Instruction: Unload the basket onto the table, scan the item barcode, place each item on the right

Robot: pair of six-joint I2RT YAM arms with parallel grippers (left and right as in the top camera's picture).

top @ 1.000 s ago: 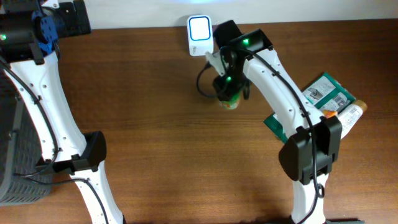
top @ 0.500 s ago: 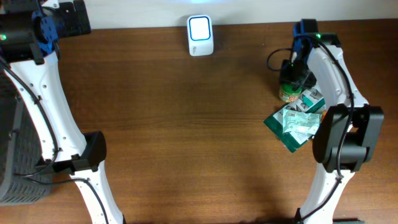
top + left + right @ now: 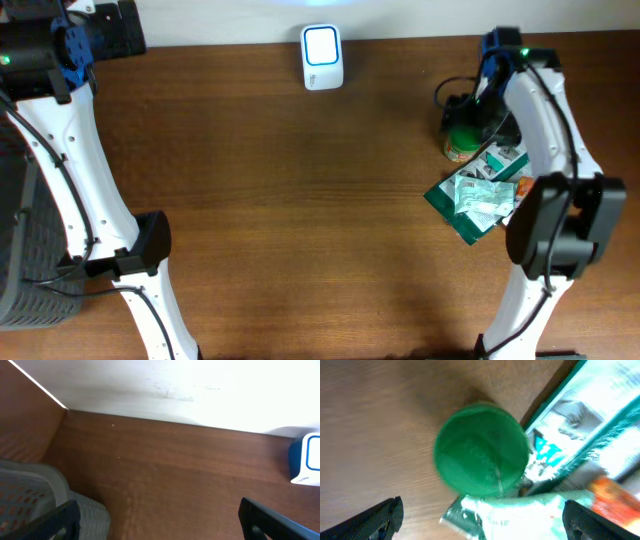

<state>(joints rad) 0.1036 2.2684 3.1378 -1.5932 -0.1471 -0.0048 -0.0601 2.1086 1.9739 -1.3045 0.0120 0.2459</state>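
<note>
The item, a small jar with a green lid (image 3: 481, 449), stands upright on the wooden table (image 3: 300, 220) at the right (image 3: 459, 150), against a heap of green packets (image 3: 476, 198). My right gripper (image 3: 492, 520) hangs just above the jar, open, its dark fingertips (image 3: 384, 518) wide on either side and holding nothing. At the far edge of the table sits the white scanner with a blue face (image 3: 322, 56), well to the left of the jar. My left gripper (image 3: 162, 522) is open and empty at the far left corner, with the scanner (image 3: 307, 460) at its right.
A grey mesh basket (image 3: 45, 502) stands beside the table's left edge (image 3: 20, 260). An orange tube (image 3: 612, 497) lies among the packets, with another green-and-white packet (image 3: 505, 158) under the right arm. The white wall runs along the far edge.
My right arm carried the jar from in front of the scanner to the right side of the table, set it by the packets, and its jaws opened off it. The left arm stayed still.
</note>
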